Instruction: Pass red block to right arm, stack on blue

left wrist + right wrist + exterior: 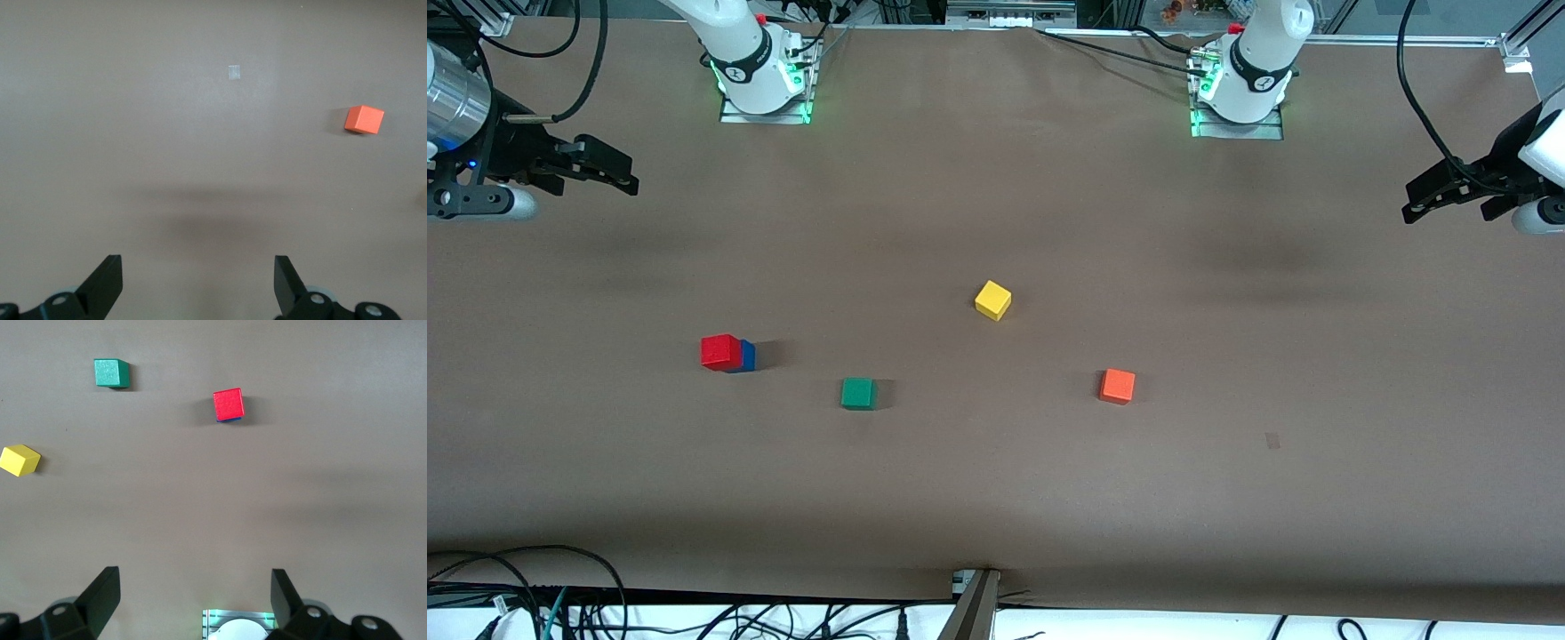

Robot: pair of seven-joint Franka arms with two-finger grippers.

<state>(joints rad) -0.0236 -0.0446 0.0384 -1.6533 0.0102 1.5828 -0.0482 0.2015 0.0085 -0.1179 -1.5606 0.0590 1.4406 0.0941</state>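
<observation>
Front view shows the red block (720, 351) sitting on the blue (746, 356) near my right arm's end of the worktop (996, 498), so stacking looks done. My left gripper (1427, 197) and right gripper (615, 173) hang spread wide and empty, up at the worktop's ends, waiting.

The red block (720, 351) sits on the blue block (745, 356) toward my right arm's end of the bench (996, 498).
</observation>
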